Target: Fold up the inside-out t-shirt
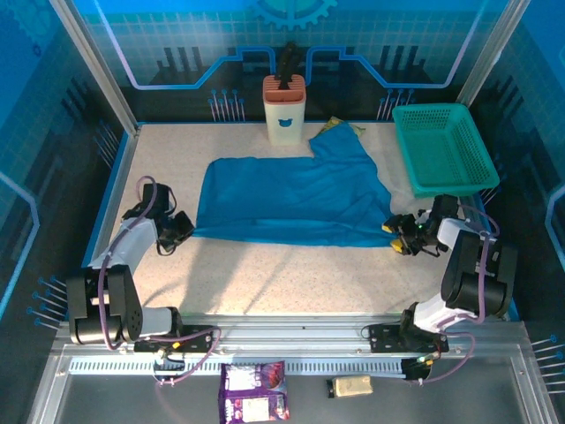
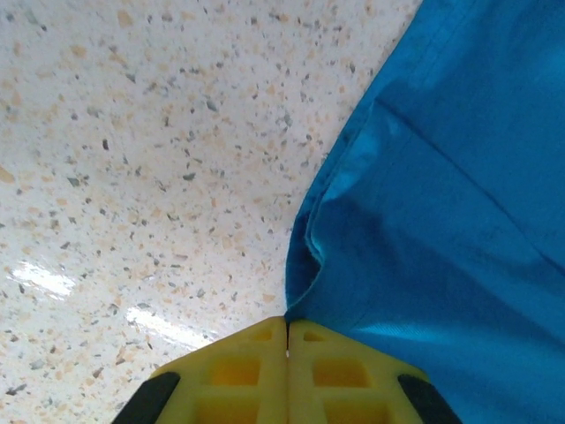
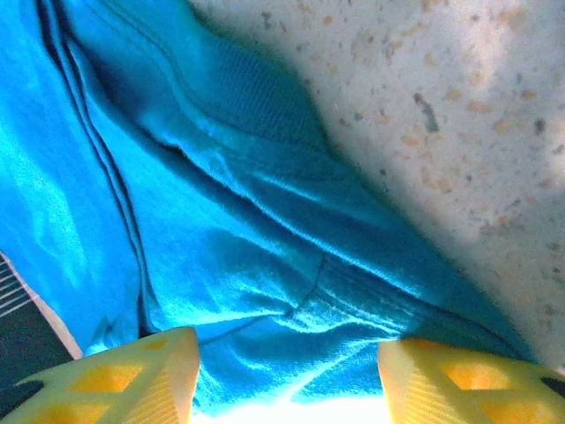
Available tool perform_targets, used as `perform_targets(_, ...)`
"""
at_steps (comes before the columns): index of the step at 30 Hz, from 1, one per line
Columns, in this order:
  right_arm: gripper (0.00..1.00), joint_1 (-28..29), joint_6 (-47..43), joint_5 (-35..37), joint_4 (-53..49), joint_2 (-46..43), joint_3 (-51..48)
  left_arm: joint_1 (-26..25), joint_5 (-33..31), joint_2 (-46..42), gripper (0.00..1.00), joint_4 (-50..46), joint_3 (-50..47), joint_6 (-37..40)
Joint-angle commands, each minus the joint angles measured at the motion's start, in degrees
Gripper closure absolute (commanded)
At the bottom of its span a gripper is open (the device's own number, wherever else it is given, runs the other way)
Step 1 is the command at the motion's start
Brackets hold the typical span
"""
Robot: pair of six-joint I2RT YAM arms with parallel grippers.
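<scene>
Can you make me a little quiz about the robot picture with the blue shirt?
1. True or false: the left end effector is shut on the edge of the t-shirt.
2. What stands behind the t-shirt at the far edge of the table? A white-and-orange holder; B red ball; C green bottle.
3. Fill in: the right end effector has jaws standing ____, cloth between them.
Key: 1 true; 2 A; 3 apart.

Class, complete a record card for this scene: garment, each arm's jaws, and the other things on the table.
Garment: blue t-shirt, laid out on the speckled table
Left gripper: jaws shut at the shirt's edge
Right gripper: jaws open, cloth bunched between them
Other: teal basket far right; white holder far centre
</scene>
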Motion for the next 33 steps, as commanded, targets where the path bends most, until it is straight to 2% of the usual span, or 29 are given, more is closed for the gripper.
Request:
perform_targets(1,0.43,2.4,-1.8,4.7,-8.3,-5.5,-0.5,0.6,2.3,-1.7,0.82,-2.9,-1.9,-1.3)
perform_targets(2,0.43,3.3,-2.2,5.4,-9.8,-7.4,0.2,0.2,2.2,-2.7,0.74,-3.4,-2.0,-1.8)
perform_targets(3,0.43,4.2,-2.7,6.6,-11.4,-9.5,1.2,-0.4,2.1,-3.8,0.71,-3.6,-2.0,-2.4)
perform_targets(5,0.43,6.1,-3.8,8.0,-13.2,-12.3,3.1,-1.7,2.2,-5.6,0.69,-4.1,-1.1,-3.7)
perform_targets(8,0.42,8.3,-7.3,6.4,-12.9,-12.8,6.1,-4.1,2.9,-5.8,0.68,-3.8,1.4,-5.2)
perform_targets(12,0.42,11.6,-13.0,4.4,-12.7,-6.0,11.2,-9.4,4.3,-1.2,0.72,-1.0,4.4,-6.7)
perform_targets(17,0.42,13.7,-15.3,2.9,-10.0,3.8,15.4,-15.4,5.1,7.3,0.78,3.6,6.2,-8.8)
perform_targets(23,0.41,13.3,-14.3,10.1,-9.7,6.5,12.0,-13.9,3.5,13.1,0.80,6.7,3.0,-8.2)
perform_targets(29,0.41,13.4,-11.1,12.7,-9.8,-0.5,1.0,-6.9,4.1,9.7,0.80,6.1,-3.0,-6.2)
perform_targets(33,0.41,13.9,-8.9,13.6,-11.4,-6.9,-3.2,-5.3,4.8,6.9,0.80,4.0,-4.0,-5.1)
